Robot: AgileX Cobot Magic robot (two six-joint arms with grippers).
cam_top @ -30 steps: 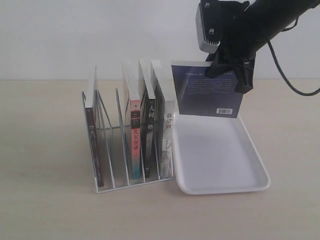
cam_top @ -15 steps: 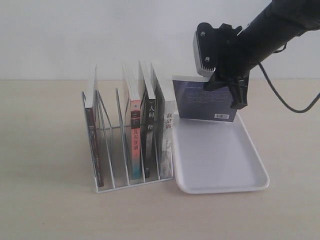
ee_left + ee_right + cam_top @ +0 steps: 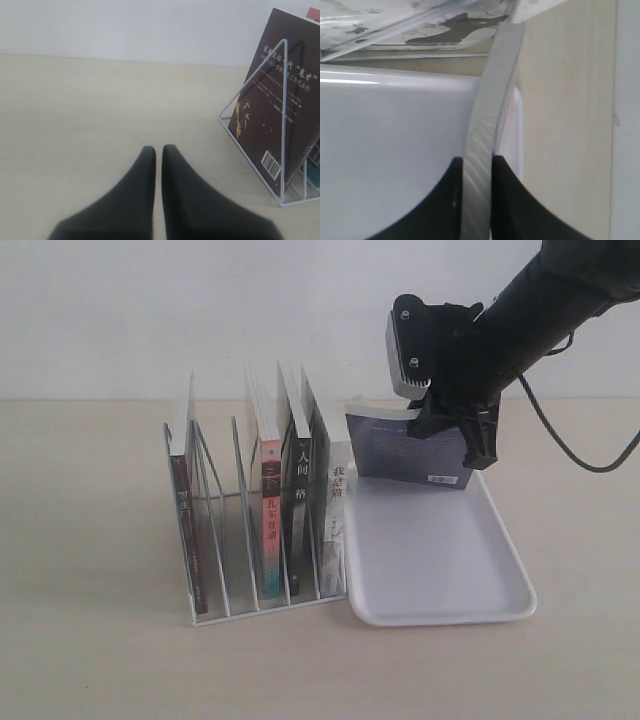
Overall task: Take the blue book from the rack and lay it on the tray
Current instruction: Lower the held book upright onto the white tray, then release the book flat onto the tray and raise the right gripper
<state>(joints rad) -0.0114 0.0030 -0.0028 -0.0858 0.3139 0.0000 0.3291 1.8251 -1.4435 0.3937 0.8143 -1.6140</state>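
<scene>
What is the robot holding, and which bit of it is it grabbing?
The right gripper pinches the blue book by its top edge, near a corner. The left gripper is shut, with nothing in it.

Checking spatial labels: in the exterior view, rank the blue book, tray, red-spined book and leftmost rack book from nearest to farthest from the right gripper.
1. blue book: clamped in the right gripper, at the far end of the tray.
2. tray: just below the gripper.
3. red-spined book: middle of the rack, to the left.
4. leftmost book: the rack's far-left slot.
</scene>
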